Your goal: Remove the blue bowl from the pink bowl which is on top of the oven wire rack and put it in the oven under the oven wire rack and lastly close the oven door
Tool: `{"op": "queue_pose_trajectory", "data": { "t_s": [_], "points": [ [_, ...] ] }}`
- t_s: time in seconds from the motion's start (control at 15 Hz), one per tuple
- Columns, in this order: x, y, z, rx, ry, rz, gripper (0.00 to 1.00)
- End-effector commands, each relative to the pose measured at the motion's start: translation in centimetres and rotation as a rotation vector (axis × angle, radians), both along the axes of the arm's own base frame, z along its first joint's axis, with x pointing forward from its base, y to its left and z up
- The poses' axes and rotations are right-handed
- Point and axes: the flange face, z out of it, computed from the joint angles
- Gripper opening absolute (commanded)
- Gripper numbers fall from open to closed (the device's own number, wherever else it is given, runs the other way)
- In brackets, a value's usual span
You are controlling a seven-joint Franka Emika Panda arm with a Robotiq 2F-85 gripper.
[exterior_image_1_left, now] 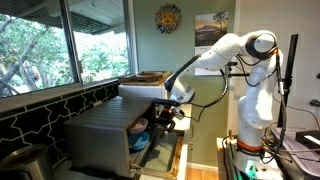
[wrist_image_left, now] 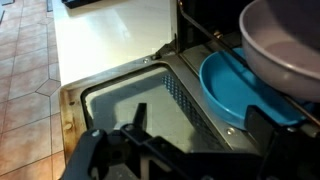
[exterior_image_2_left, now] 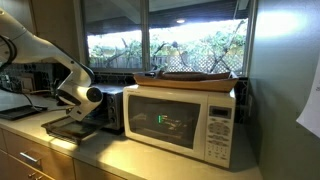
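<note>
In the wrist view the blue bowl (wrist_image_left: pixel 232 85) lies inside the oven, low down, just past the open oven door (wrist_image_left: pixel 130 100). The pink bowl (wrist_image_left: pixel 285 40) sits above it on the wire rack (wrist_image_left: pixel 205 33) and overlaps its far side. My gripper (wrist_image_left: pixel 200 128) is open over the door's hinge edge; its dark fingers (wrist_image_left: pixel 135 122) stand wide apart with nothing between them. In an exterior view the gripper (exterior_image_1_left: pixel 172 114) hovers before the silver oven (exterior_image_1_left: pixel 100 135), above the lowered door (exterior_image_1_left: pixel 165 160). Blue bowl (exterior_image_1_left: pixel 141 143) and pink bowl (exterior_image_1_left: pixel 138 126) show in the opening.
A white microwave (exterior_image_2_left: pixel 180 120) with a wooden tray (exterior_image_2_left: pixel 190 78) on top stands beside the oven (exterior_image_2_left: pixel 108 110) on the counter. Windows and a black tiled backsplash (exterior_image_1_left: pixel 40 110) run behind. Orange floor tiles (wrist_image_left: pixel 25 60) lie beyond the counter edge.
</note>
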Motion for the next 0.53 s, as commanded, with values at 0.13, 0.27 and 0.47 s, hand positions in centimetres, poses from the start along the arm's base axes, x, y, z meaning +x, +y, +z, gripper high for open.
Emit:
{"op": "queue_pose_trajectory", "data": {
  "t_s": [0.13, 0.27, 0.47],
  "points": [
    [-2.7, -2.8, 1.9, -0.112, -0.137, 0.182, 1.0],
    [-3.7, -4.2, 2.3, -0.17, -0.172, 0.255, 1.0],
    [-5.5, -6.5, 3.0, -0.297, -0.225, 0.356, 1.0]
  ]
}}
